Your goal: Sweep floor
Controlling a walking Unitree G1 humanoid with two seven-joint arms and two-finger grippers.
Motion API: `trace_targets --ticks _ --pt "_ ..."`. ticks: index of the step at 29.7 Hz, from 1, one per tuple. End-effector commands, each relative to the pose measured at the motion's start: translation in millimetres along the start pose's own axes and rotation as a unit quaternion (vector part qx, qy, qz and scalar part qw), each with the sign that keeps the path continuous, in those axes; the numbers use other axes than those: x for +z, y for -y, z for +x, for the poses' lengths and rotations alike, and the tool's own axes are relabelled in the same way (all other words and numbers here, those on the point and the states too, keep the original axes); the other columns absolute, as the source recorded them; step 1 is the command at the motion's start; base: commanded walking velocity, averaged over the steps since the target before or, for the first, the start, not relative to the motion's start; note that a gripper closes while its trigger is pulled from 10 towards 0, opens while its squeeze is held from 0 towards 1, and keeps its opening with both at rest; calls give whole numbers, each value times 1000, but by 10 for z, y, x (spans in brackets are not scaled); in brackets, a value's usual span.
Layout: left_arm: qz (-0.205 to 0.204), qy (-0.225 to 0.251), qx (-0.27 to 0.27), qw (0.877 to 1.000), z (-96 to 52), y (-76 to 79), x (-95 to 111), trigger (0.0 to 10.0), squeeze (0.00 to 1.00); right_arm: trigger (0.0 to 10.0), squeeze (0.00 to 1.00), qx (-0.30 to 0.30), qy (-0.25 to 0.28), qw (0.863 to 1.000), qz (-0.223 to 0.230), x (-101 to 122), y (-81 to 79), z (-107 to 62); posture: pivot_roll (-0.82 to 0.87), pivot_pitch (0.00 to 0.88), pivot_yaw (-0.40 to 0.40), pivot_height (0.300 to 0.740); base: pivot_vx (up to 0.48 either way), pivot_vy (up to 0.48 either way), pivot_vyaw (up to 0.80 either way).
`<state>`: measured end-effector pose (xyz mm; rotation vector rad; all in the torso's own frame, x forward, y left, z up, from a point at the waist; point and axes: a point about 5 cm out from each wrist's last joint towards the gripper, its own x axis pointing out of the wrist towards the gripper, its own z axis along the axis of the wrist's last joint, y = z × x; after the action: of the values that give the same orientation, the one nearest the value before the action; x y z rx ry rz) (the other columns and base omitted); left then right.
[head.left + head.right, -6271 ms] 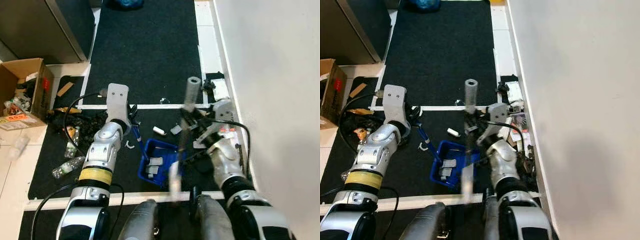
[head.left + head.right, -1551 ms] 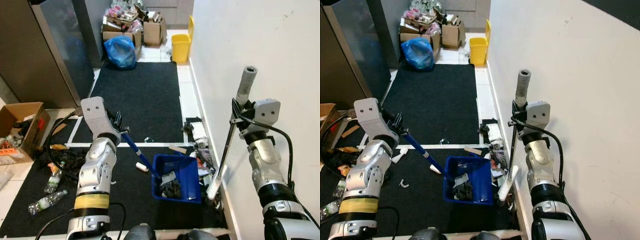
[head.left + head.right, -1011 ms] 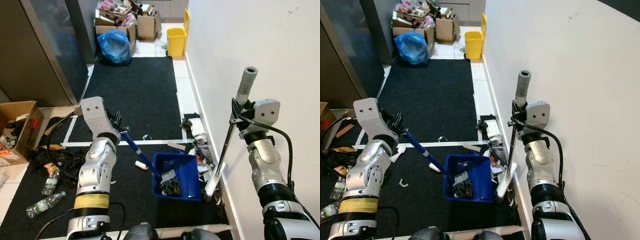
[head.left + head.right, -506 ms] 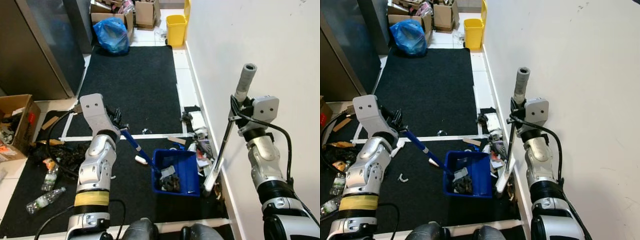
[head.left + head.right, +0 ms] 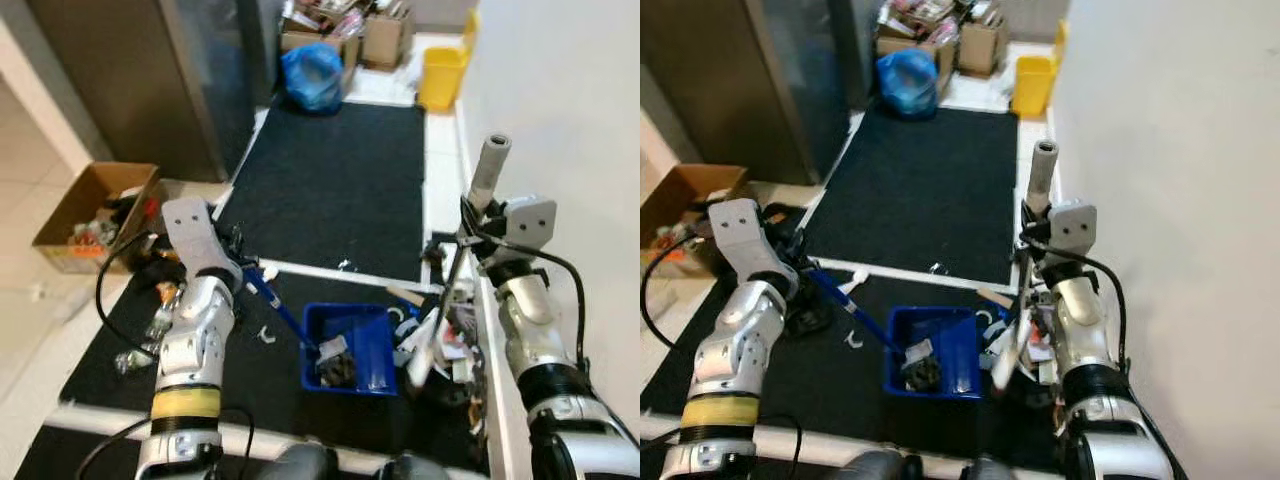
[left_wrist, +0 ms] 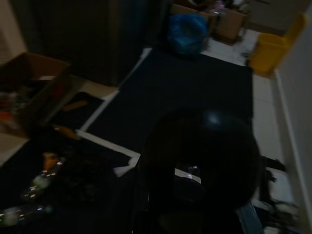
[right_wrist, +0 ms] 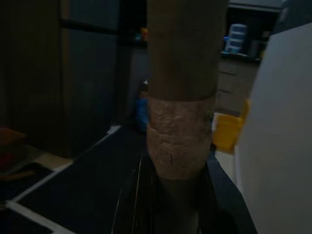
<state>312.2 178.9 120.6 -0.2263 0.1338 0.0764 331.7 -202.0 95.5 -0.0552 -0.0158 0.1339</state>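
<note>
A blue dustpan (image 5: 372,340) is held above the black mat (image 5: 340,190) with dark debris and grey scraps (image 5: 335,365) inside it. My left gripper (image 5: 238,265) is shut on its long blue handle (image 5: 278,308). My right gripper (image 5: 468,232) is shut on the broom stick (image 5: 447,288) just below its grey grip (image 5: 489,165). The grip (image 7: 180,141) stands between my fingers in the right wrist view. The white broom head (image 5: 419,362) hangs just right of the dustpan, beside litter along the wall (image 5: 462,325).
White wall (image 5: 570,120) runs close on my right. Small white scraps (image 5: 266,335) lie on the mat left of the dustpan. Bottles and cables (image 5: 150,325) and an open cardboard box (image 5: 95,200) sit at left. A dark cabinet (image 5: 140,70), blue bag (image 5: 312,75) and yellow bin (image 5: 443,75) stand beyond.
The whole picture has swung, so the camera turned; more floor and the box show at left. Both grippers keep their holds, and the broom head stays beside the dustpan.
</note>
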Motion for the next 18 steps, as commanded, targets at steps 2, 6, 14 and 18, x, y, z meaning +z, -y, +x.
trace_targets --ticks 2,6,14,18 --pt "-11 16 -3 1000 -8 -3 47 10000 0 10000 0 8 14 1000 -7 58 -25 29 74 16 -26 740 0 0 800" --pt "-11 16 -2 1000 -14 -3 44 10000 0 10000 0 10 13 1000 -6 54 -27 25 75 20 -28 740 0 0 794" --pt "-11 14 0 1000 -15 -5 32 10000 0 10000 0 13 10 1000 -4 45 -31 24 74 22 -29 740 0 0 795" --pt "-11 13 -1 1000 -16 0 30 10000 0 10000 0 14 9 1000 -3 43 -29 19 72 26 -29 740 0 0 794"
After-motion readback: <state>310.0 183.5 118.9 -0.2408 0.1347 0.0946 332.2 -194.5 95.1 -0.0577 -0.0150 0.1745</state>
